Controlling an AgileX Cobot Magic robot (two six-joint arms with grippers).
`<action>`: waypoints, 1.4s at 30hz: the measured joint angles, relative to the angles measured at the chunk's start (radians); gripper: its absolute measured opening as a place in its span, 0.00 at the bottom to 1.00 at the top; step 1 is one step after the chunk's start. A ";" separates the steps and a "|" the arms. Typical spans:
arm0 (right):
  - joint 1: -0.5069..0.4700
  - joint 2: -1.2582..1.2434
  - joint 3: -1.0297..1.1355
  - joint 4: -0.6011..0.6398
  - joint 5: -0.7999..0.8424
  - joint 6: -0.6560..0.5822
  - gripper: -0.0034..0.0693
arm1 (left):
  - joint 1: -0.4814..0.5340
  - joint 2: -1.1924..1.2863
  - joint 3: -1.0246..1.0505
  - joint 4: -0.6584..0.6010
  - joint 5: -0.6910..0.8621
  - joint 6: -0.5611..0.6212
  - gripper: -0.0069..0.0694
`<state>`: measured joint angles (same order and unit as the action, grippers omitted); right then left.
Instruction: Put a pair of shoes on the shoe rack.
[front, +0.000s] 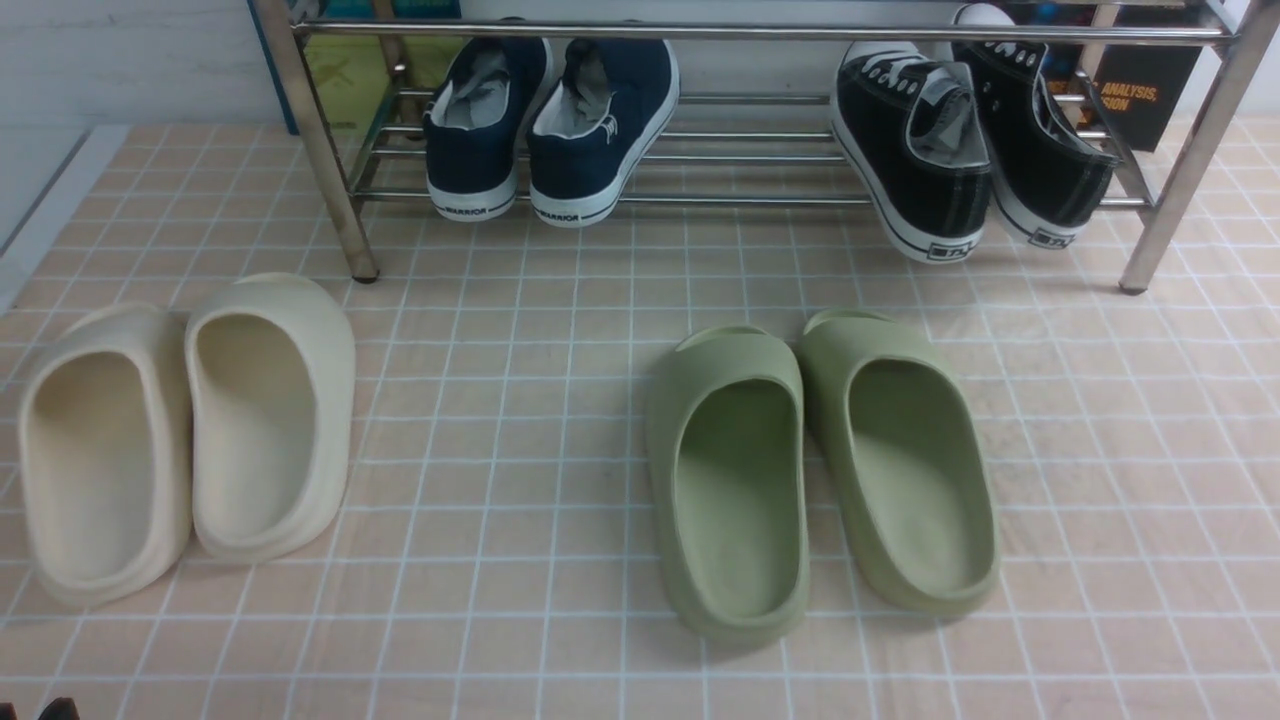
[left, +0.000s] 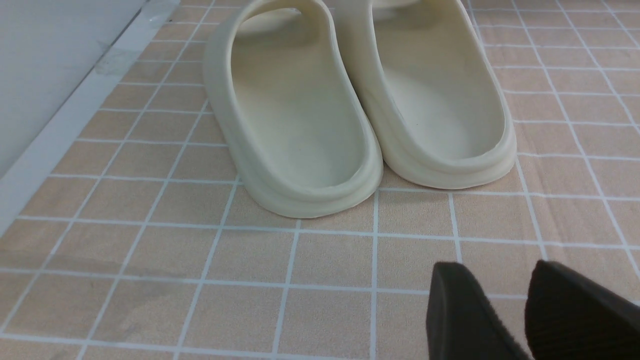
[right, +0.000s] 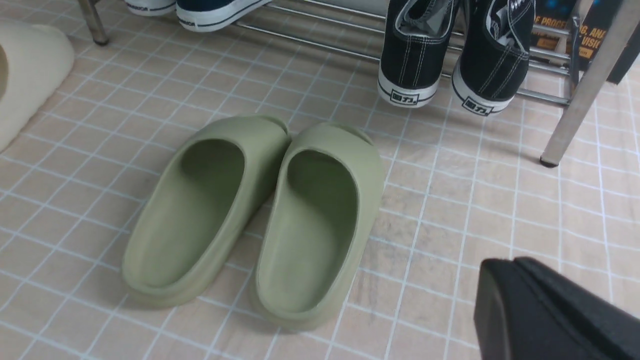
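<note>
Black canvas sneakers (front: 915, 165) are set on the shoe rack (front: 760, 32), well beyond the right fingers (right: 520, 310), which are clenched on nothing; the left fingers (left: 460, 310) are held released, empty.

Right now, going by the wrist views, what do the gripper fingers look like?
Left gripper: two matte black fingers with rounded wedge tips and fine ribbing on one face. Right gripper: the same black, smooth and blunt-edged. No cables or markings show.

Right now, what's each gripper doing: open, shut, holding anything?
Left gripper: open, holding nothing.
Right gripper: shut, holding nothing.
</note>
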<state>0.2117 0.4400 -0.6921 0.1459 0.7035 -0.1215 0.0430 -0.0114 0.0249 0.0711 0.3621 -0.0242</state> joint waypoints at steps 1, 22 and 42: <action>0.000 -0.024 0.053 0.004 -0.052 0.000 0.03 | 0.000 0.000 0.000 0.000 0.000 0.000 0.40; -0.279 -0.449 0.714 -0.178 -0.363 0.318 0.02 | 0.000 -0.001 0.000 0.000 0.000 0.000 0.40; -0.279 -0.449 0.708 -0.178 -0.332 0.295 0.03 | 0.000 -0.001 0.000 0.000 0.000 0.000 0.40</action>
<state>-0.0671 -0.0093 0.0160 -0.0326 0.3719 0.1736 0.0430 -0.0122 0.0249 0.0711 0.3621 -0.0242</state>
